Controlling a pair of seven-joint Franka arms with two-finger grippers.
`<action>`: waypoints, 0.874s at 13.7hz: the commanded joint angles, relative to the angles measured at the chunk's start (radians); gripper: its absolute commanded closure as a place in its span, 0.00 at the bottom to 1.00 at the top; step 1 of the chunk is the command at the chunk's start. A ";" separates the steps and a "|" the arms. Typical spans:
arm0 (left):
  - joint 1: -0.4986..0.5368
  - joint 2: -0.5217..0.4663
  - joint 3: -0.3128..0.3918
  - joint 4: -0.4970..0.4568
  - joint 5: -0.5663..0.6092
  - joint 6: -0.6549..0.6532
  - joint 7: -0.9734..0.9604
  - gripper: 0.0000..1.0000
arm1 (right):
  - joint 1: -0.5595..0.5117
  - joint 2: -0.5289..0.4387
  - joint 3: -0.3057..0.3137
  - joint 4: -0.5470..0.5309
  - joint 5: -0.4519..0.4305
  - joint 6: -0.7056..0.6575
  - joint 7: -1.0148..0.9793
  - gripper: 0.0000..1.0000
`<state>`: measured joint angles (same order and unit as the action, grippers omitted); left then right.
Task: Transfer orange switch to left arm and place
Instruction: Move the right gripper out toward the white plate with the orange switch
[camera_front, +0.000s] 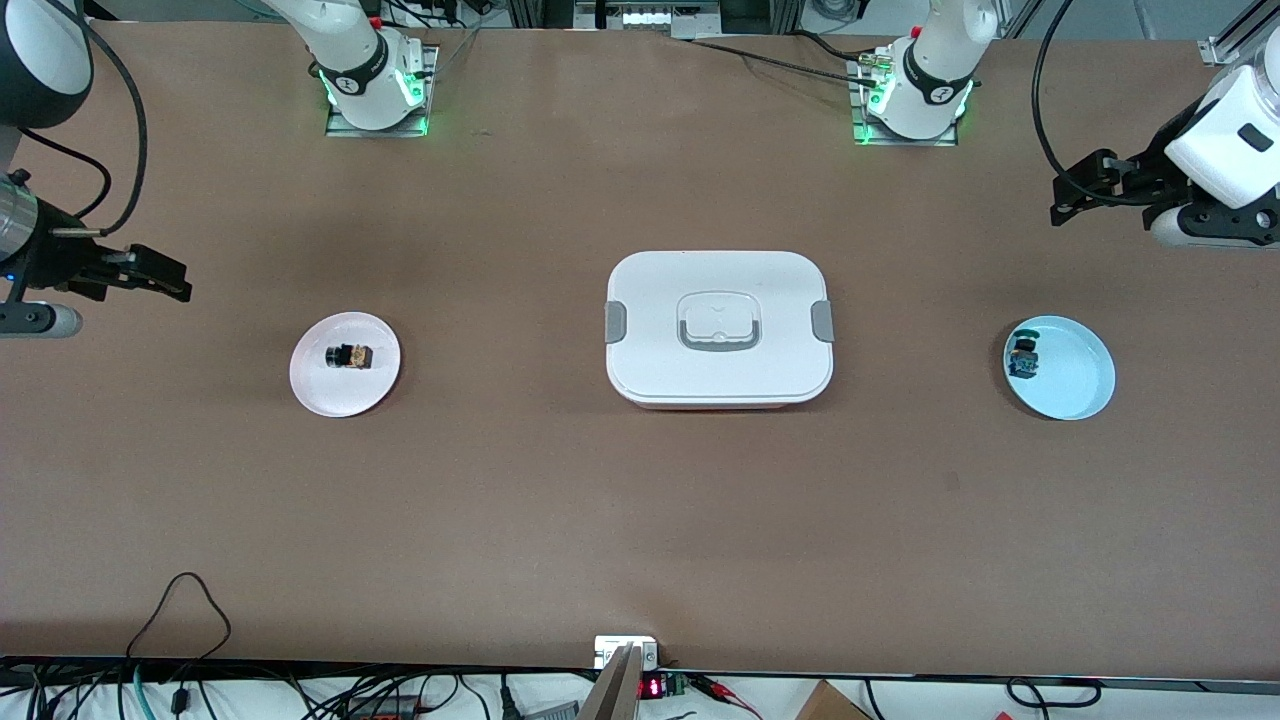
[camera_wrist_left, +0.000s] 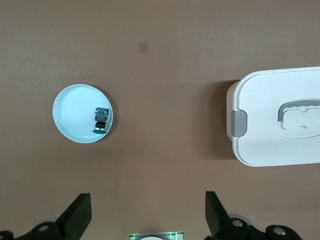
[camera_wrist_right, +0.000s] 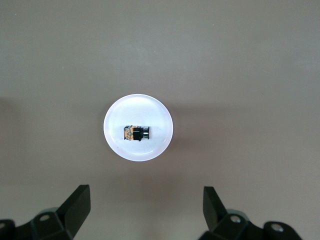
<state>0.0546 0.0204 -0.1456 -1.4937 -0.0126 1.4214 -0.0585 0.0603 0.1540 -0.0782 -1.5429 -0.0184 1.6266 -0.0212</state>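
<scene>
The orange switch (camera_front: 349, 356) lies on its side on a pale pink-white plate (camera_front: 320, 385) toward the right arm's end of the table. It also shows in the right wrist view (camera_wrist_right: 136, 133), on the plate (camera_wrist_right: 115, 112). My right gripper (camera_front: 183, 280) (camera_wrist_right: 146, 192) is open and empty, up in the air over bare table beside that plate. The white box (camera_front: 718, 328) with grey clips stands at the table's middle, and shows in the left wrist view (camera_wrist_left: 270, 130). My left gripper (camera_front: 1062, 200) (camera_wrist_left: 147, 200) is open and empty, over bare table at the left arm's end.
A light blue plate (camera_front: 1075, 385) (camera_wrist_left: 72, 110) toward the left arm's end holds a small blue-and-green switch (camera_front: 1023, 357) (camera_wrist_left: 102, 119). Cables and a small electronics board (camera_front: 627, 655) lie along the table edge nearest the front camera.
</scene>
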 joint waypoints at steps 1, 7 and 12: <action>0.005 0.004 -0.002 0.020 -0.003 -0.021 -0.006 0.00 | -0.010 0.024 0.003 0.007 -0.006 0.013 -0.006 0.00; 0.005 0.004 -0.002 0.020 -0.003 -0.021 -0.006 0.00 | -0.013 0.085 0.001 0.006 -0.012 0.068 -0.008 0.00; 0.005 0.004 0.000 0.020 -0.003 -0.021 -0.006 0.00 | -0.013 0.145 0.001 -0.002 -0.009 0.121 0.000 0.00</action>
<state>0.0546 0.0205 -0.1448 -1.4937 -0.0126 1.4200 -0.0585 0.0541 0.2797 -0.0803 -1.5453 -0.0200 1.7309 -0.0214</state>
